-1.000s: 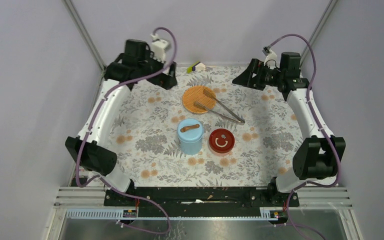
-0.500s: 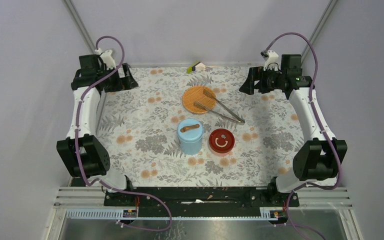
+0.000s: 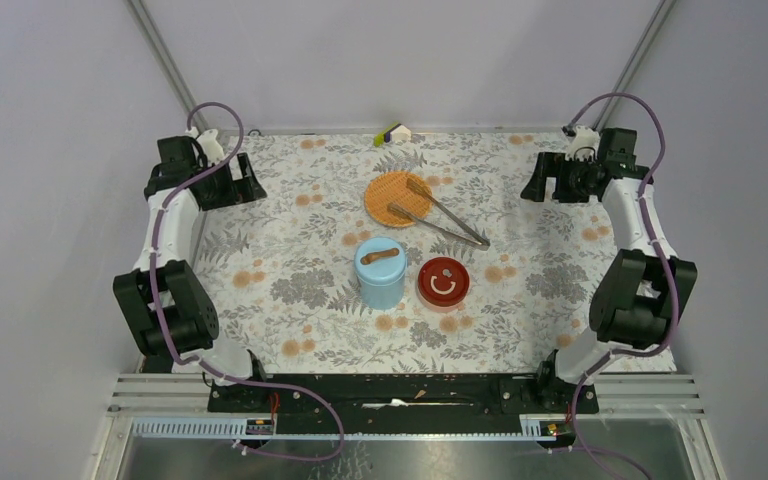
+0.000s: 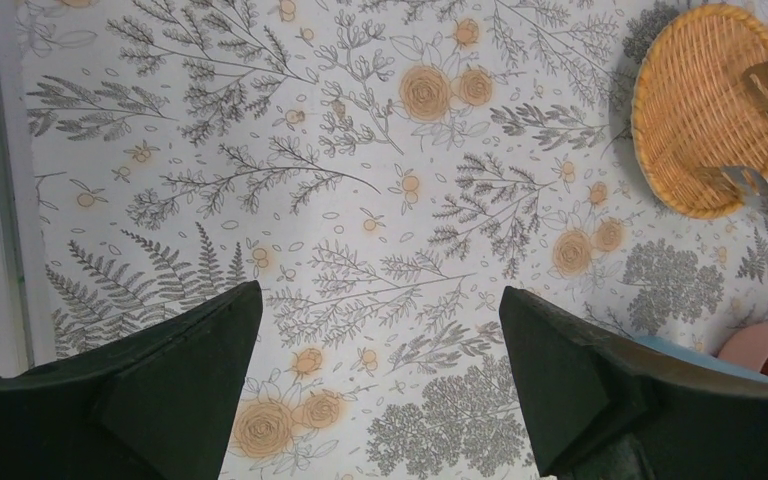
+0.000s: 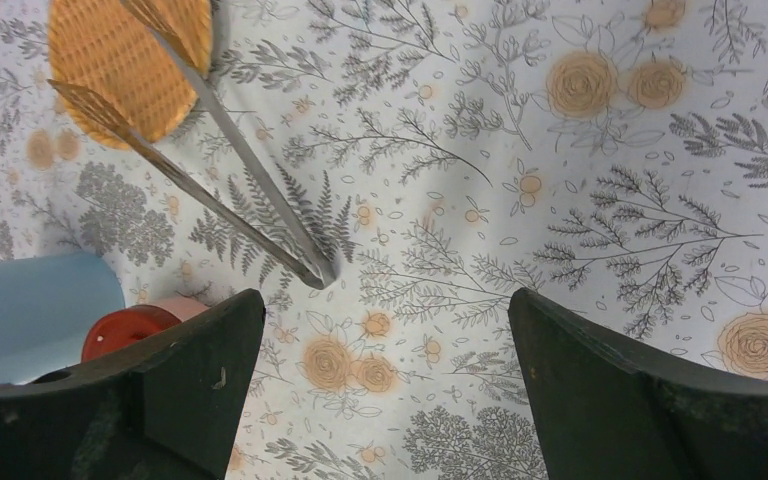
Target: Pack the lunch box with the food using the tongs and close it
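Both arms stand at the outer edges of the desk (image 3: 290,290), well apart from every task item. The left end effector (image 4: 380,300) is spread wide and holds nothing; the right end effector (image 5: 387,297) is likewise wide and empty. The lunch box (image 3: 380,280) stands upright near the middle of the desk, with its lid (image 3: 380,255) seated on top. A red round dish (image 3: 443,283) with a pink side sits just beside it on the right; whether this piece belongs to the lunch box cannot be determined. The tongs (image 3: 450,225) lie unheld: their two spoon ends rest on the orange woven plate (image 3: 380,192), and the joined end lies on the desk toward the right arm. No loose food is visible on the plate or on the desk; a few small coloured blocks (image 3: 392,133) lie at the far edge. Judged from this layout, packing and closing appear done and the cycle is at or near its end. The next move calls for confirmation that the lid is seated level. If the red dish is a box part, the sequence requires lid removal, insertion of the dish and reclosing.
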Robot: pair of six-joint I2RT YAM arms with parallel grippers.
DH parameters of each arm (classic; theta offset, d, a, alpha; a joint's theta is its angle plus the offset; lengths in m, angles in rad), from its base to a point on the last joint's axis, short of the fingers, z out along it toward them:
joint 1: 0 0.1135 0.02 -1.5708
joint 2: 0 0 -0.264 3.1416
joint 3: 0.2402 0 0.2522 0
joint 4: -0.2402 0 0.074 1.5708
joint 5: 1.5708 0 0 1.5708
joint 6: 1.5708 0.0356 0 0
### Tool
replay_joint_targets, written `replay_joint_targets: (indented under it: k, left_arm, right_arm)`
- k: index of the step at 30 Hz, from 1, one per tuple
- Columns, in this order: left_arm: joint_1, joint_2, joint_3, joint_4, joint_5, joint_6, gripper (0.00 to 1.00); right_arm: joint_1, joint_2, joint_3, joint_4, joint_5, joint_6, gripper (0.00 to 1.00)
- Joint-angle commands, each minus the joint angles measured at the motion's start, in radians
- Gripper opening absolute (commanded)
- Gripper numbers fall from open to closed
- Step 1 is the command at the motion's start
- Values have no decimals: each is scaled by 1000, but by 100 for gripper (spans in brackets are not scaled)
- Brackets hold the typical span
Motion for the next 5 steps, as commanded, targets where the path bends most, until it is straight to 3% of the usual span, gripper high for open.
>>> replay_joint_targets:
  k: [1, 5]
  left_arm:
    - [1, -12, -10, 87, -46, 9, 99]
    - [1, -18, -7, 87, -58, 8, 99]
  right_arm:
    - [-17, 25, -3, 33, -10, -30, 100]
    - [-18, 40, 22, 34, -20, -20, 100]
